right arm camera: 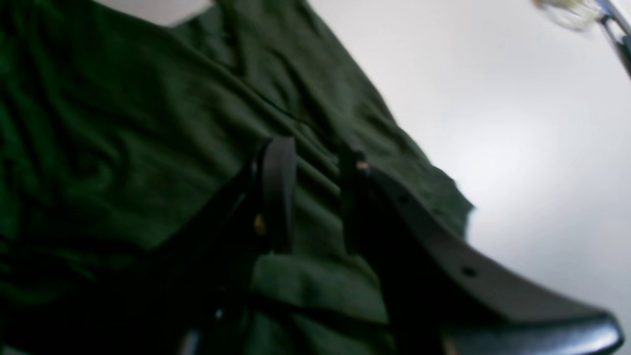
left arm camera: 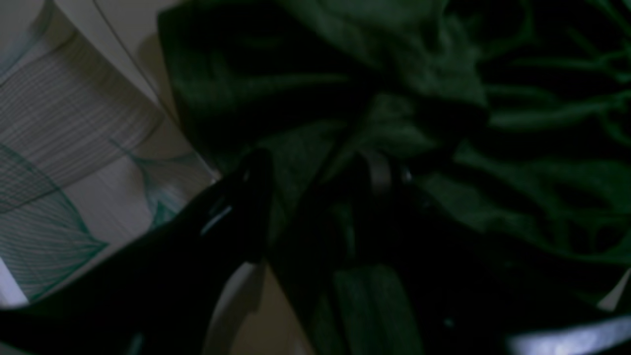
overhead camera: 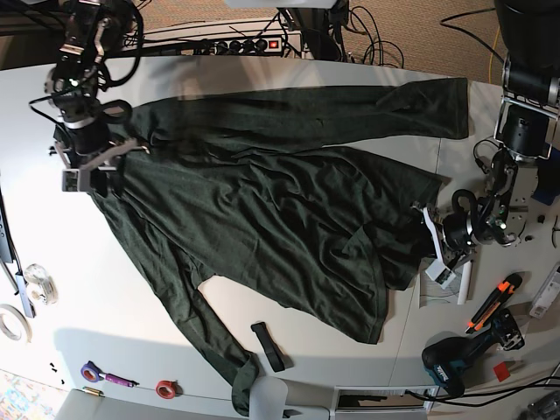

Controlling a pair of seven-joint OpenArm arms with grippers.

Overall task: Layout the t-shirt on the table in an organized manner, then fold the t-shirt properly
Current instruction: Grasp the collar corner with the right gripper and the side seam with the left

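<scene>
A: First entry, closest to the lens?
B: Right gripper (right arm camera: pixel 315 148), right wrist view. Two black fingers (right arm camera: pixel 278 187), part open above the dark green cloth, holding nothing.

A: Left gripper?
B: Left gripper (left arm camera: pixel 318 172), left wrist view. The frame is very dim. The fingers are part open above the creased cloth, not pinching it. Which part of the garment it is above, I cannot tell.

A: The garment itself?
B: One t-shirt (overhead camera: pixel 262 201), dark green, long-sleeved. Only the base view shows it whole. It lies spread but crumpled across the middle of the table (overhead camera: pixel 131 289). One sleeve stretches along the far side toward the right, the other trails to the near edge. The right gripper is above its far left corner and the left gripper its right edge.

A: Anything the wrist views add?
B: The left wrist view best shows a pale sheet (left arm camera: pixel 59 148) with a teal line pattern, just beside the cloth.

A: Sundries, base view only?
B: Black strap (overhead camera: pixel 269 346), just beside the near hem. Teal drill (overhead camera: pixel 451 363) and orange-handled cutter (overhead camera: pixel 490 302), near right. Tape rolls (overhead camera: pixel 10 325), left edge. Power strip (overhead camera: pixel 236 44), far side.
</scene>
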